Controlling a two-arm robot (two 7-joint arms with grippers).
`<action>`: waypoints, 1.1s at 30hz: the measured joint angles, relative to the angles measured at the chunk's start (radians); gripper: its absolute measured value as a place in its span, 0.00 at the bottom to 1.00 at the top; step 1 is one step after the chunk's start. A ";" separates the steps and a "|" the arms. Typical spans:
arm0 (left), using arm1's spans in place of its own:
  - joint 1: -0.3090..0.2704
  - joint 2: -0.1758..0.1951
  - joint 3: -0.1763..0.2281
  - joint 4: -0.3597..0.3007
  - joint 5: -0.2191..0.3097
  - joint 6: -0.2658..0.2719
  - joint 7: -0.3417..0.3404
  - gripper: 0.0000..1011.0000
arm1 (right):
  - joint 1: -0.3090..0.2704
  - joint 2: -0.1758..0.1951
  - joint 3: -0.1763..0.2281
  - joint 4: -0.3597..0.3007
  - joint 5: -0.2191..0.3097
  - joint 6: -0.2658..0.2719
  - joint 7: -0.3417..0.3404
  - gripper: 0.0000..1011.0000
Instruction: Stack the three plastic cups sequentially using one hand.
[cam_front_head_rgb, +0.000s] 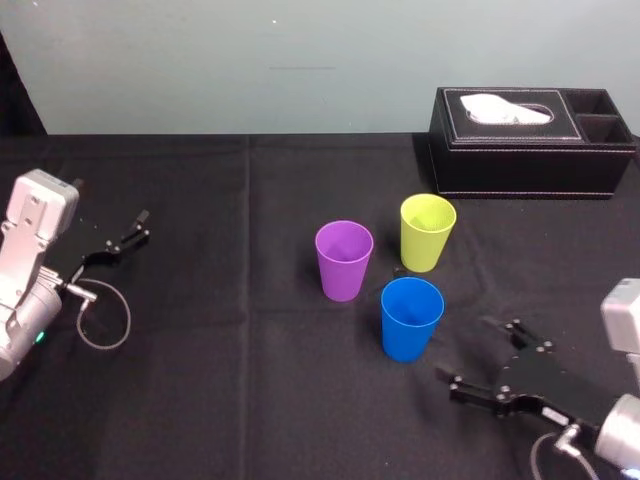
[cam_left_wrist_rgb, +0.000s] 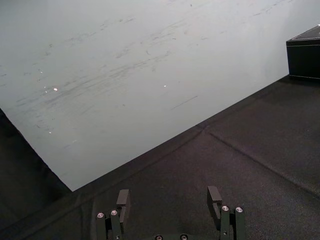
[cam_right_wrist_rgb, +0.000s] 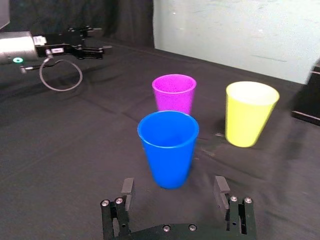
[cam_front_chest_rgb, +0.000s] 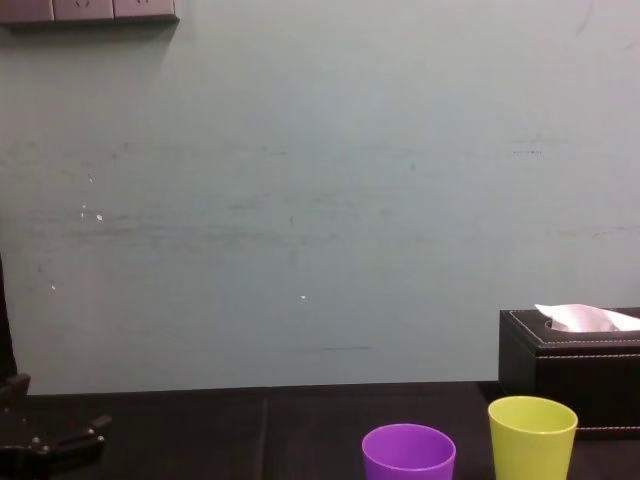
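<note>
Three plastic cups stand upright and apart near the middle of the black table: purple (cam_front_head_rgb: 343, 260), yellow-green (cam_front_head_rgb: 427, 232) and blue (cam_front_head_rgb: 411, 318), the blue one nearest me. My right gripper (cam_front_head_rgb: 468, 350) is low over the table just right of the blue cup, open and holding nothing. In the right wrist view the blue cup (cam_right_wrist_rgb: 168, 145) stands just ahead of the open gripper (cam_right_wrist_rgb: 174, 195), with the purple cup (cam_right_wrist_rgb: 174, 92) and yellow-green cup (cam_right_wrist_rgb: 249, 112) behind it. My left gripper (cam_front_head_rgb: 135, 228) is parked at the far left, open and empty.
A black tissue box (cam_front_head_rgb: 530, 140) with white tissue stands at the back right, behind the yellow-green cup. A cable loop (cam_front_head_rgb: 105, 320) hangs by the left arm. The black cloth (cam_front_head_rgb: 230, 380) is bare between the left arm and the cups.
</note>
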 joint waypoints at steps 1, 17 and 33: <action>0.000 0.000 0.000 0.000 0.000 0.000 0.000 1.00 | 0.010 -0.012 -0.010 0.000 -0.008 0.010 0.002 0.99; 0.000 0.000 0.000 0.000 0.000 0.000 0.000 1.00 | 0.105 -0.131 -0.054 0.056 -0.090 0.092 -0.015 0.99; 0.000 0.000 0.000 0.000 0.000 0.000 0.000 1.00 | 0.144 -0.210 -0.053 0.108 -0.142 0.108 -0.016 0.99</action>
